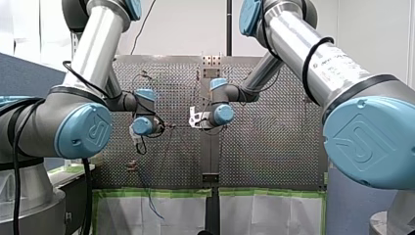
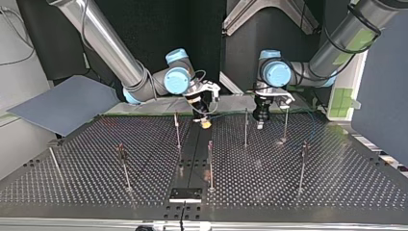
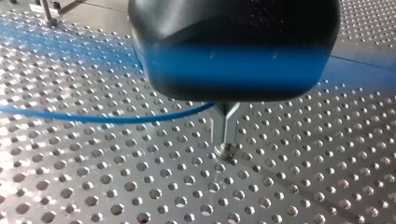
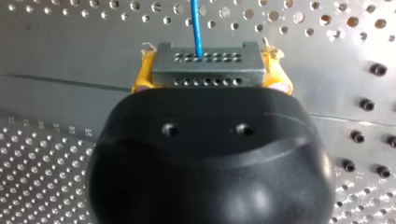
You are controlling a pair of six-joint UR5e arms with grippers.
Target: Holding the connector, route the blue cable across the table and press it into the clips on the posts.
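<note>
Two grips decide how this goes wrong. My right gripper (image 4: 208,72) has its yellow pads (image 4: 141,78) closed on either side of the grey connector (image 4: 205,63), and the blue cable (image 4: 198,25) leaves the connector's face straight ahead; my left gripper (image 3: 225,137) has its metal fingers drawn together, tips down at the perforated table (image 3: 116,186), with the cable running in at their root; whether they actually pinch it I cannot tell. In the top view the connector hangs low near the table's edge on the arms' side, between two of the posts (image 2: 246,127); the clips are too small to read, and I see no cable seated in one.

The likely troubles, as I judge them: the arms draw apart faster than the cable can slide, so the thin wire strains at the connector, or the block twists out of the pads; the slack beside my left gripper drags on the table and snags a post's foot; the low fingertips catch a hole in the plate; or the cable arrives beside a clip rather than over it, and pressing bends the slender post.
</note>
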